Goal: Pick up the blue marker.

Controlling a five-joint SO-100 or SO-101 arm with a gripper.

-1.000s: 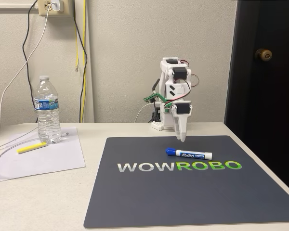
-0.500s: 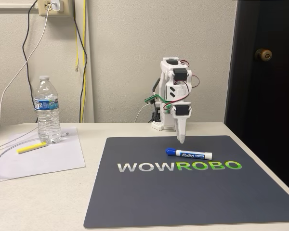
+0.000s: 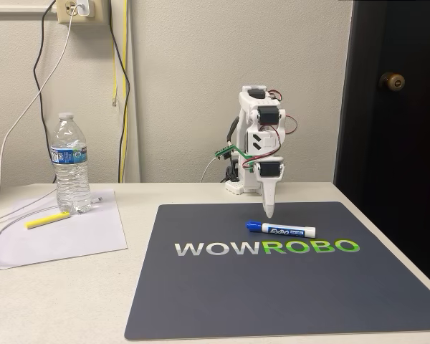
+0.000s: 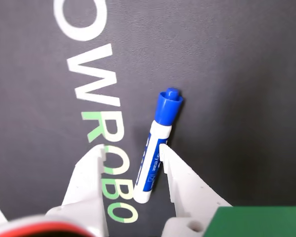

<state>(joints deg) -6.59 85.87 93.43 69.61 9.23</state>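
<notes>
The blue marker [image 3: 281,230] lies flat on the dark mat [image 3: 287,294], its blue cap pointing left in the fixed view. My gripper [image 3: 269,213] points straight down just behind the marker's cap end, its tip a little above the mat. In the wrist view the gripper [image 4: 129,149] is open. The marker [image 4: 166,109] lies below it, with its white barrel running between the two white fingers [image 4: 89,177], close against the right one. The cap sticks out beyond the fingertips. Nothing is gripped.
A water bottle [image 3: 71,165] and a yellow highlighter [image 3: 47,220] sit on a white sheet of paper [image 3: 79,236] at the left. Cables hang from a wall outlet. A dark door [image 3: 394,129] stands at the right, past the table edge.
The gripper has come down a little toward the mat, closer to the marker. The marker has not moved.
</notes>
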